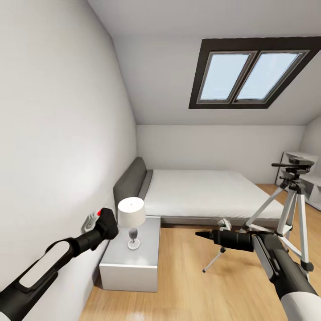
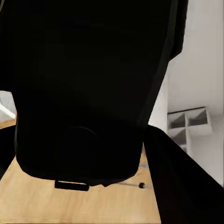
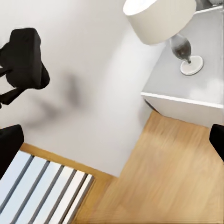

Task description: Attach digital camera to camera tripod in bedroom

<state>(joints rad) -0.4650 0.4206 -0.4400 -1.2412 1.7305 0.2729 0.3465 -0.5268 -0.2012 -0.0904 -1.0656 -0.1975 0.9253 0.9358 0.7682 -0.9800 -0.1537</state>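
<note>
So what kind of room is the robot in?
It looks like a bedroom: there's a low bed, a nightstand with a little lamp, and a skylight in the sloped ceiling.

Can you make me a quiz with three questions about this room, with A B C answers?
1. Where does the lamp stand?
A. on the grey nightstand
B. on the bed
C. on the floor

2. How many panes has the skylight?
A. one
B. two
C. four

3. What is in the left gripper?
A. nothing
B. a pillow
C. the digital camera

Answers: 1 A, its base rests on the nightstand top. 2 B, one bar splits the glass in two. 3 C, the dark body with a red button sits in the left gripper.
</note>
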